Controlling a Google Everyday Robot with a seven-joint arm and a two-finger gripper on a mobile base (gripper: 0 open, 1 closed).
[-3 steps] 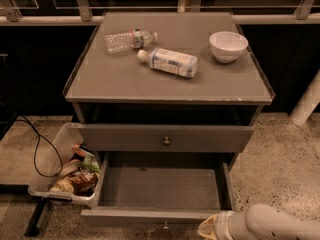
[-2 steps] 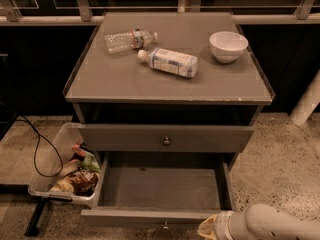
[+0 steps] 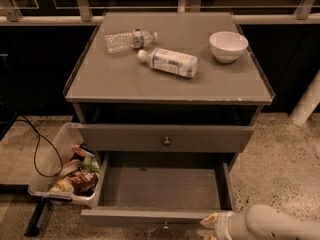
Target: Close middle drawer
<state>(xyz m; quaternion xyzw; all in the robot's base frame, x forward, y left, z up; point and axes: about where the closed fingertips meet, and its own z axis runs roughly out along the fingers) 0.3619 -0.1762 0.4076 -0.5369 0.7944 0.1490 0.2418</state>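
One shallow grey middle drawer [image 3: 160, 188] standing open, pale rounded tool [image 3: 213, 224] by its front edge, grip state unclear

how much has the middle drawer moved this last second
No: middle drawer still open, same gap from the upper knob; end effector by its front right corner.

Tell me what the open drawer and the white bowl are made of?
The open drawer is probably painted wood or laminate: matte grey, flat and dull. The bowl is likely glazed ceramic, maybe plastic: smooth, white, slightly shiny. The end effector is at the drawer's front right corner.
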